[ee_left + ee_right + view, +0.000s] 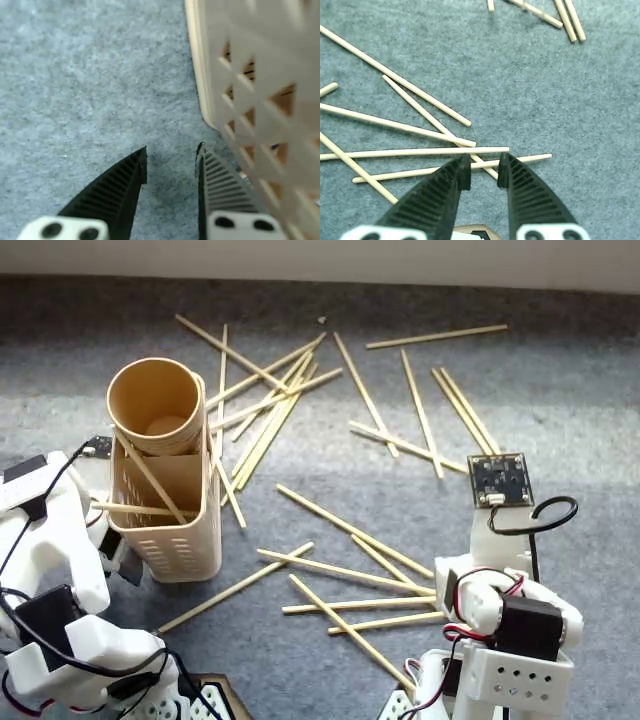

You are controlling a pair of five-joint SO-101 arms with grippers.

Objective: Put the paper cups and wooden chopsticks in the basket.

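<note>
text/numbers/signs: nothing is reading legibly in any view
basket: wall is showing only perforations, no print
paper cups: showing plain, no lettering
circuit board: any markings are coming through too small to read

- Basket mouth: far half blocked by stacked paper cups; near half crossed by leaning chopsticks.
- Carpet right of basket: strewn with loose chopsticks; bare patch at far right.
</note>
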